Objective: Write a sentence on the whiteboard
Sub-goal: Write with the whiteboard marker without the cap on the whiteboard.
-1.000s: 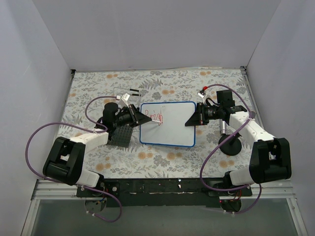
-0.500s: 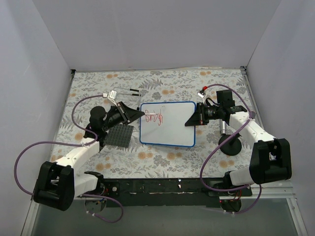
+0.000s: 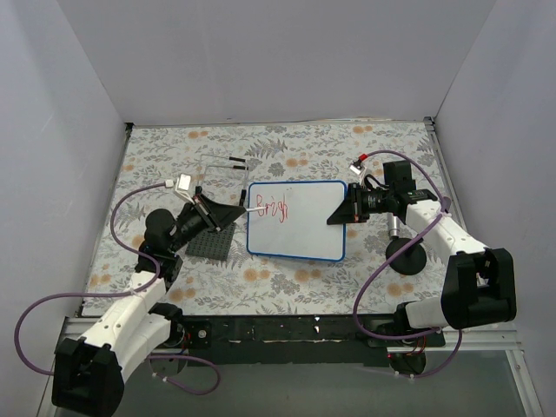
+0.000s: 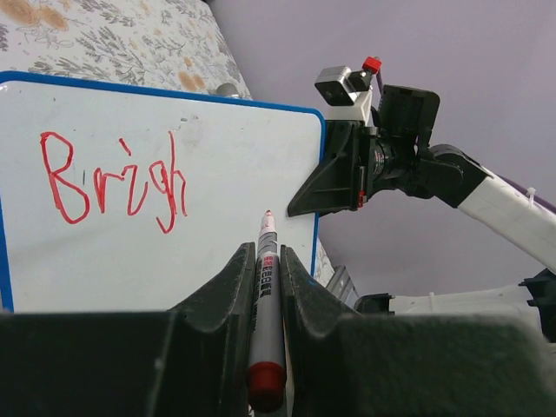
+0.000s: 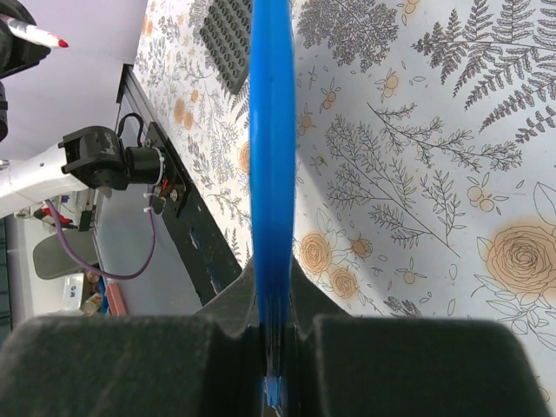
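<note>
The left gripper (image 4: 267,254) clamps a marker (image 4: 266,300), its tip ahead of the jaws. Its own view reads the sentence (image 4: 113,178), "Brigh", on the whiteboard (image 4: 234,165). The right gripper (image 5: 273,291) pinches the board's rim, seen only edge-on there.

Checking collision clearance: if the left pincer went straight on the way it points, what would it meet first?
Probably the whiteboard: the held marker tip aims at its bare face right of the red lettering; the gap is unclear.

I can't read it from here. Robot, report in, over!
Left gripper shut on marker. Right gripper shut on whiteboard. Sentence at "Brigh". Nothing blocking.
</note>
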